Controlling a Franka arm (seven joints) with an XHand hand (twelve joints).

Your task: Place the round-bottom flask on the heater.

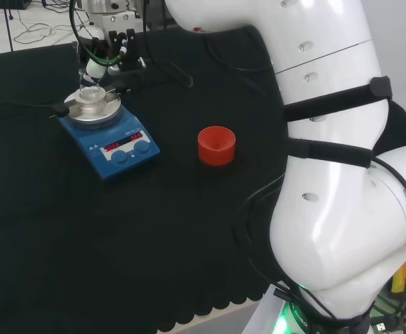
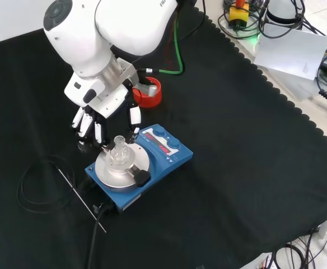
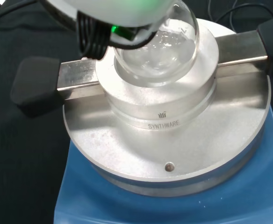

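The clear round-bottom flask (image 1: 88,93) (image 2: 118,153) (image 3: 159,52) sits upright in the well of the silver block (image 3: 174,140) on the blue heater (image 1: 123,149) (image 2: 164,150). In the front view my hand (image 2: 103,104) hangs just behind and above the flask's neck. Its fingers (image 2: 98,132) bend in, with their black tips at the flask's neck. The head view shows the hand (image 1: 100,64) right over the flask. A blurred white part of the hand (image 3: 122,9) covers the flask's neck in the wrist view.
The red ribbed stand (image 1: 216,145) (image 2: 148,93) stands on the cloth beside the heater, with nothing on it. In the front view a black cable coil (image 2: 37,185) and a thin metal rod (image 2: 79,196) lie left of the heater. The arm's white links (image 1: 328,174) stand at the head view's right.
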